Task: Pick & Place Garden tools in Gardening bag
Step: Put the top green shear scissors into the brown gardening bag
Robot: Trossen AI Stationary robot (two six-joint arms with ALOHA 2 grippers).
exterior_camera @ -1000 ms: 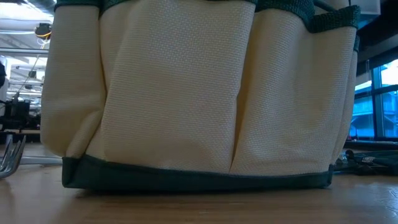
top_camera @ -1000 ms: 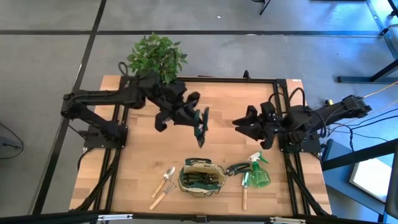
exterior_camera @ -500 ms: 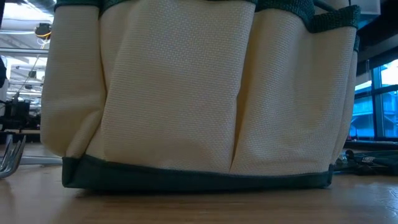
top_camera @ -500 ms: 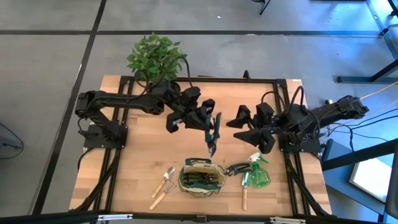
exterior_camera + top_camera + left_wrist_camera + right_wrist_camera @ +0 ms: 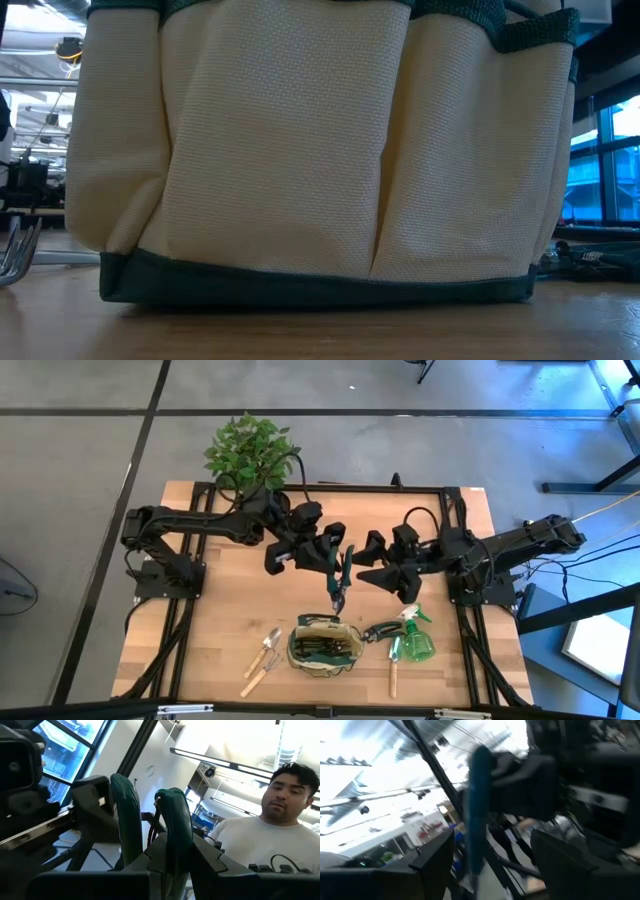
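Left tool clamped on the green-handled pruners, held up over mid-counter with the blade end hanging down – in the left wrist view one green handle stands pinched between its fingers, the other outside them. Just beside the pruners on the far side from the left arm, right tool has jaws spread wide, nothing in them, its tips close to the pruners but apart as far as I can tell. Looks like a handoff step – the right tool lining up to take the pruners mid-air.

Below the pair, near the counter's front edge, sits the gardening bag, already some tools inside. Beside the bag: spray bottle, dark snips, wooden-handled trowels.

Next move needs the right jaws to straddle a free stretch of the pruners and close before the left lets go, then carry over the bag's mouth.
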